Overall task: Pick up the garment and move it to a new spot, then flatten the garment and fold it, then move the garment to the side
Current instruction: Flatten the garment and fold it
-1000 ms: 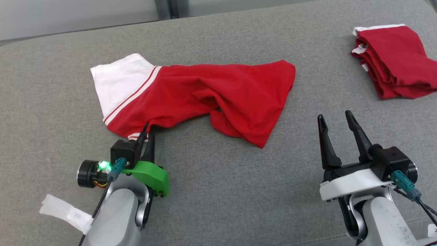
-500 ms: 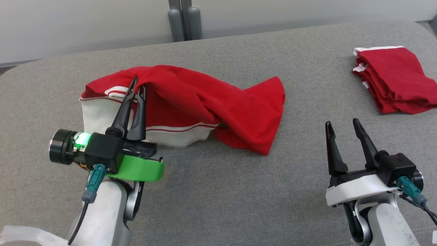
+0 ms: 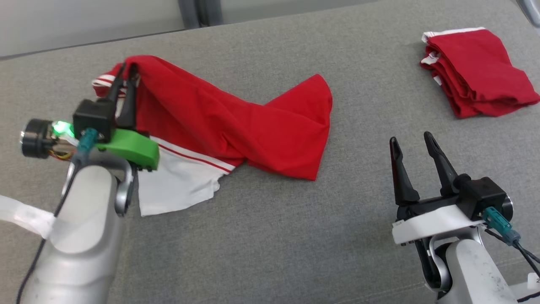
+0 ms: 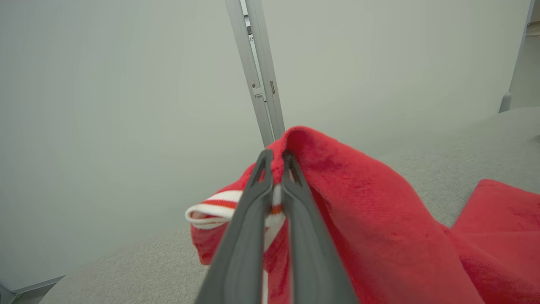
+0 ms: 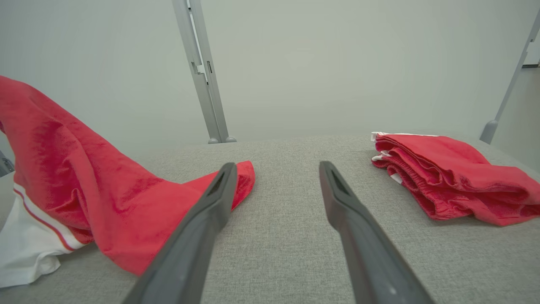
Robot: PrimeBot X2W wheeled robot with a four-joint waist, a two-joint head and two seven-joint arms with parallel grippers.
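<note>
pinching the striped band of the red garment in my left gripper, clamped tight, that end raised above the grey padded surface, the rest draped on it, my right gripper spread wide and empty, folded red stack far right

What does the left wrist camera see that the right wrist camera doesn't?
Left wrist, not right wrist: the left gripper pinched shut on the red garment's striped band.
Right wrist, not left wrist: the right gripper open over the grey surface, the folded red pile, and the garment's white panel.
Both: the red garment raised at one end, the grey surface, and the metal post against the pale wall.
</note>
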